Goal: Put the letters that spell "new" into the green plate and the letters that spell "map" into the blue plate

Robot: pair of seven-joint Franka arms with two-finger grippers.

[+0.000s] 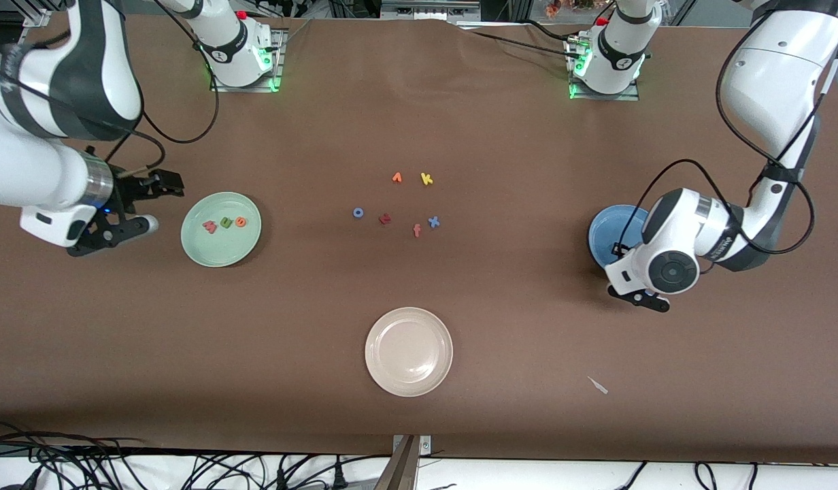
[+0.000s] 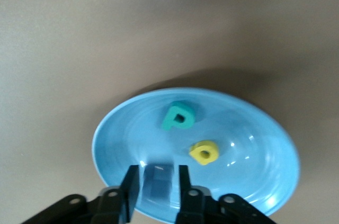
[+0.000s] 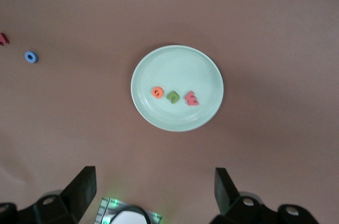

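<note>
Front view: the green plate (image 1: 221, 229) lies toward the right arm's end of the table, with the pink w (image 1: 209, 226), the green n (image 1: 226, 222) and the orange e (image 1: 241, 221) lying in it in a row. The right gripper (image 1: 162, 204) hangs just beside that plate, jaws wide apart and holding nothing. The blue plate (image 1: 606, 235) lies toward the left arm's end, half hidden by the left arm's wrist; the left gripper (image 1: 640, 294) is over the plate's nearer rim. At mid-table lie stray letters: an orange one (image 1: 396, 177) and a yellow k (image 1: 426, 178) farther from the camera, then a blue o (image 1: 358, 212), a dark red letter (image 1: 385, 218), a salmon f (image 1: 417, 230) and a blue x (image 1: 433, 221). A beige plate (image 1: 409, 351) sits nearer the camera.

Left wrist view: the teal p (image 2: 177, 116) and the yellow a (image 2: 204, 152) lie apart in the blue plate. The blue m (image 2: 159, 178) sits between the narrow-set fingers (image 2: 131, 189); I cannot tell whether they grip it or have let go.

Right wrist view: the green plate shows whole with its three letters side by side, and the wide-spread fingers (image 3: 82, 187) are bare.
</note>
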